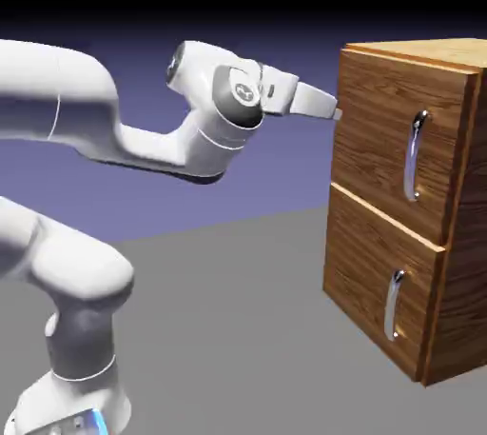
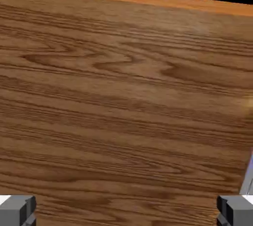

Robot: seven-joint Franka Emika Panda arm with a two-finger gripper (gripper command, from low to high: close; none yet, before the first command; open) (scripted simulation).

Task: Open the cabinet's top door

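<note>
One door is what you have to open, and none of that opening shows yet: the top door (image 1: 399, 138) sits closed in the upper half of the cabinet (image 1: 468, 262), above the lower door (image 1: 376, 271), at the exterior view's right. Its curved silver handle (image 1: 413, 155) stands upright near the door's right-hand edge in that view, with nothing gripping it. The lower door looks closed too, and its own silver handle (image 1: 392, 305) isn't the one you want.

Outward from there, your two-finger gripper (image 1: 338, 114) is up at the top door's height, close to the edge farthest from the handle. You have its fingers spread wide, with nothing between them; whether a tip touches the wood, you can't tell from here. In the hand view the door's wood grain fills most of the picture, and only a sliver of silver handle shows at the right border, beyond the fingertip on that side. The white arm (image 1: 71, 90) reaches in from the exterior view's left.

So I'd judge you are at the approach stage, with the reach to the door's height made and the real work left. You likely need to shift across the front toward the handle, bring the fingers around the bar or hook it, then draw the door outward. Sliding over while too near could scrape the panel, so a little clearance first seems wise.
</note>
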